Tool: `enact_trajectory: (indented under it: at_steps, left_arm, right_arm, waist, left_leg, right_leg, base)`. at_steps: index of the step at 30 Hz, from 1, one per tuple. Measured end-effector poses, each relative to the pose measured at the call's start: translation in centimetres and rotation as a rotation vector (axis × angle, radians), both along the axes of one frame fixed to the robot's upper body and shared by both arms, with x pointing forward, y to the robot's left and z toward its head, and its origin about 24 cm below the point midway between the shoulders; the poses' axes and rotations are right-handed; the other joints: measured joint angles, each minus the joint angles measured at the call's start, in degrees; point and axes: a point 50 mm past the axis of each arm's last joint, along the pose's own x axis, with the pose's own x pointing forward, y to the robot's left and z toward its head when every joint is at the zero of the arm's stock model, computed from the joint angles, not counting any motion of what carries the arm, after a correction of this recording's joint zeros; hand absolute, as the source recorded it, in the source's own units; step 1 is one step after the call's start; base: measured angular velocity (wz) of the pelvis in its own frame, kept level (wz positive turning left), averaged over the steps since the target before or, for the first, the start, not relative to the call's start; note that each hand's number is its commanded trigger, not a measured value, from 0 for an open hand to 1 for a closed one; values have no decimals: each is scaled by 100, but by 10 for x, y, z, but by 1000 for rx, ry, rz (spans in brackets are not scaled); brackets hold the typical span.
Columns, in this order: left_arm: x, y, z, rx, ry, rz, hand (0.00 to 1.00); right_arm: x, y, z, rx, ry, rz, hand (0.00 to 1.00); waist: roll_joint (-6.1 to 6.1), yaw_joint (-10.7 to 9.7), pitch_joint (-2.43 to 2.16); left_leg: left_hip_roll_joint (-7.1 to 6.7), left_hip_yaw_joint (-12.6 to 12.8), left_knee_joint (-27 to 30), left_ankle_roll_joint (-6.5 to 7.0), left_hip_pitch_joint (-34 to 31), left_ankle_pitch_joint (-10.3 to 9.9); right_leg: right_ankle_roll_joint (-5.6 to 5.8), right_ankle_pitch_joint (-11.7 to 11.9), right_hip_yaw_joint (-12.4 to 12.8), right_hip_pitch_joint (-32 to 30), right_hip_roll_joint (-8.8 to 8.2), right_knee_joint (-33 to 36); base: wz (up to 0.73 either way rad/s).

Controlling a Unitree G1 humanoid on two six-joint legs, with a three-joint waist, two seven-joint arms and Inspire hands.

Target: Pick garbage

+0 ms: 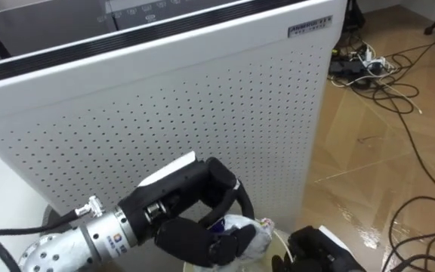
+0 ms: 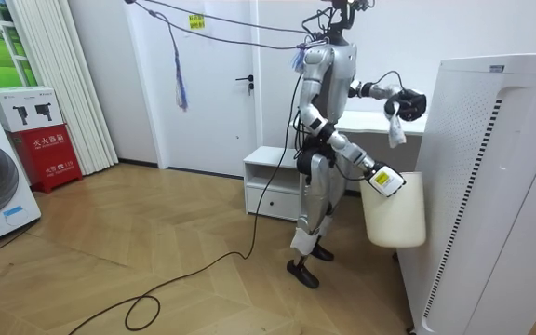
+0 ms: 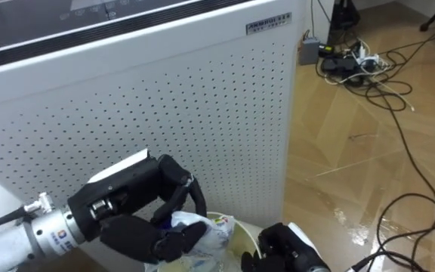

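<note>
Beside a tall white perforated appliance point(image 1: 202, 98), my left hand point(image 1: 191, 227) is closed around a crumpled piece of white garbage point(image 1: 249, 229), fingers and thumb curled about it. The garbage hangs from that hand just above the pale bin point(image 2: 394, 209), close to the appliance's front panel. My right hand point(image 1: 316, 248) sits low at the bin's rim and grips it. In the room view the bin hangs clear of the wooden floor point(image 1: 384, 166), carried on that hand at hip height, while the left arm is raised at chest height with the garbage dangling below the fist. I stand upright on both feet, facing the appliance, a low white cabinet point(image 2: 273, 177) behind me. A tangle of cables point(image 1: 368, 68) lies on the floor past the appliance's far corner.
</note>
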Motion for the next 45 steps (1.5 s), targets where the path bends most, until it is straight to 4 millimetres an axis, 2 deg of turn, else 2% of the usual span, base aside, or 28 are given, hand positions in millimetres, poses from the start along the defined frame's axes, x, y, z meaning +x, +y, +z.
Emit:
enact_trajectory:
  at_steps: [2, 8, 9, 10, 11, 12, 16, 21, 28, 34, 45]
  left_arm:
    - [1, -1, -8, 8, 23, 23, 100]
    - [0, -11, -29, 62, 56, 40, 100]
    - [0, -13, -35, 60, 78, 38, 85]
    - [-1, -14, -42, 60, 104, 42, 60]
    - [-1, -14, -45, 60, 116, 43, 40]
    - [-2, -17, -49, 58, 134, 41, 0]
    - [-4, -22, -61, 53, 183, 36, 0]
    - [-5, -24, -67, 58, 205, 30, 0]
    - [-6, -27, -67, 36, 216, 22, 0]
    - [-7, -28, -69, 36, 224, 20, 0]
    - [-7, -26, -73, 42, 239, 28, 0]
  right_arm:
    - [0, -1, -1, 0, 1, 0, 100]
    - [-2, -4, -6, -16, 14, -25, 100]
    - [-2, -3, -7, -12, 13, -22, 100]
    - [0, 1, -8, -5, 16, -12, 100]
    - [0, 1, -9, -8, 18, -9, 100]
    - [2, 3, -9, -10, 19, -7, 100]
    - [2, 10, -10, 6, 19, -4, 100]
    - [0, 14, -14, 18, 35, 1, 100]
    - [-3, 18, -16, 13, 47, 27, 100]
    - [-4, 15, -18, 5, 56, 23, 100]
    - [-6, 13, -19, 4, 72, 32, 100]
  waist:
    - [15, -66, 8]
    - [-1, -72, 21]
    - [-17, -87, 32]
    - [-60, -117, 61]
    - [-85, -141, 75]
    - [-140, -187, 96]
    - [-217, -225, 88]
    - [-224, -221, 84]
    - [-259, -227, 56]
    - [-270, -229, 11]
    - [-259, -222, 5]
  left_leg:
    - [-6, -51, 49, 0, -140, 0]
    - [1, 16, 85, 7, -371, 8]
    - [2, 42, 80, 7, -374, 8]
    - [4, 49, 80, 7, -385, 8]
    - [4, 49, 82, 11, -402, 10]
    - [4, 49, 89, 14, -453, 24]
    - [-1, 53, 155, 16, -654, 26]
    - [-1, 54, 177, 16, -724, 27]
    - [-3, 54, 200, 32, -724, 37]
    - [-5, 62, 253, 34, -701, 39]
    - [0, 60, 333, 41, -625, 48]
  right_leg:
    - [0, 0, -56, -123, -14, 38]
    - [-1, -4, 24, -441, -16, 179]
    - [-1, -4, 30, -455, -18, 186]
    - [-1, -4, 28, -467, -17, 188]
    - [-1, -4, 27, -487, -18, 196]
    - [-2, -4, 25, -555, -23, 232]
    - [-3, -3, 25, -749, -39, 288]
    - [-3, -3, 9, -831, -50, 346]
    - [-3, -3, 19, -831, -60, 379]
    - [-3, -3, 26, -817, -65, 437]
    - [-33, 15, 5, -703, -72, 463]
  base:
    - [10]
    - [-7]
    - [-9]
    - [-6]
    - [0]
    - [0]
    - [0]
    - [0]
    - [0]
    - [0]
    - [0]
